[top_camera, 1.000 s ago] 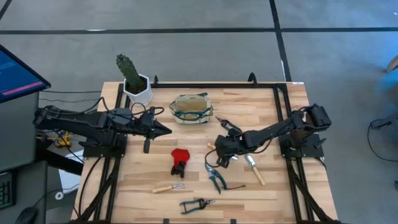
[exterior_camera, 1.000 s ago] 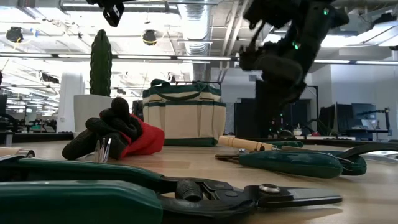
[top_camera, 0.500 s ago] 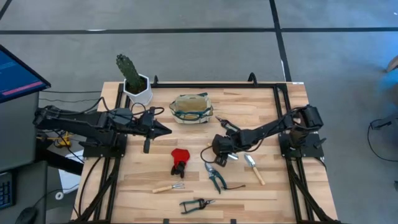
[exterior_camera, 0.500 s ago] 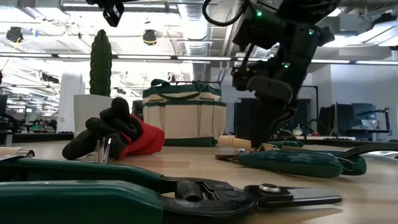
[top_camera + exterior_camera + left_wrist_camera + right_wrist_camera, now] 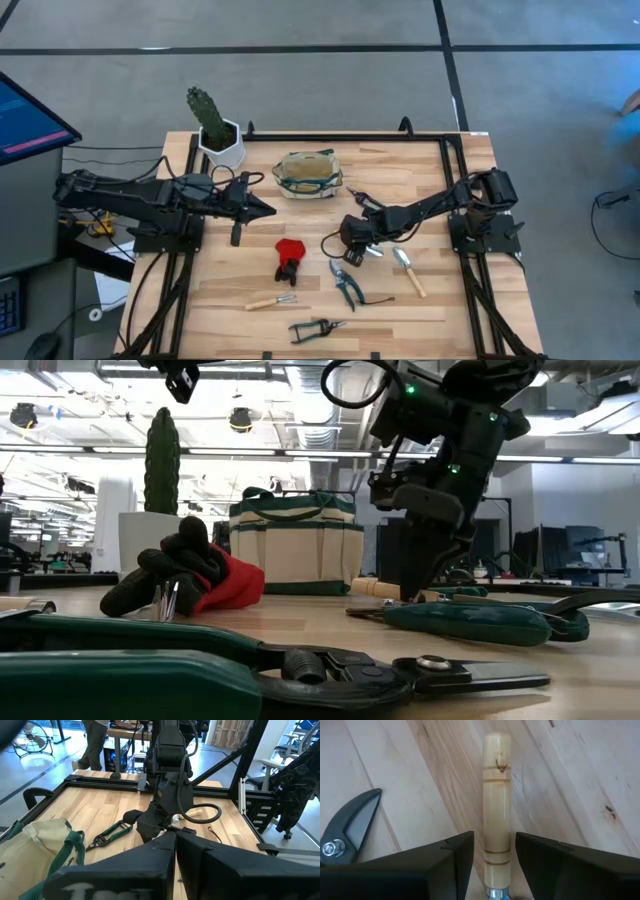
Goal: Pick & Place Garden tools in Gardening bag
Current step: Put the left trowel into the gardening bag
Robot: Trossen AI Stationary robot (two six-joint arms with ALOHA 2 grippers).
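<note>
A wooden-handled tool lies on the table; its handle runs between the two fingers of my right gripper, which is open and down at the table. The fingers stand on either side of the handle with narrow gaps. The beige gardening bag stands upright at the table's far middle. My left gripper is shut and empty, raised to the left of the bag. A red-and-black glove, green shears, a trowel, a small rake and a second pair of shears lie on the table.
A cactus in a white pot stands at the far left corner. A black frame runs along the table's edges. The black blade of the shears lies close beside my right gripper. Bare wood shows along the table's right side.
My right gripper has gone down, and its fingers now stand on either side of the wooden handle at the table top.
</note>
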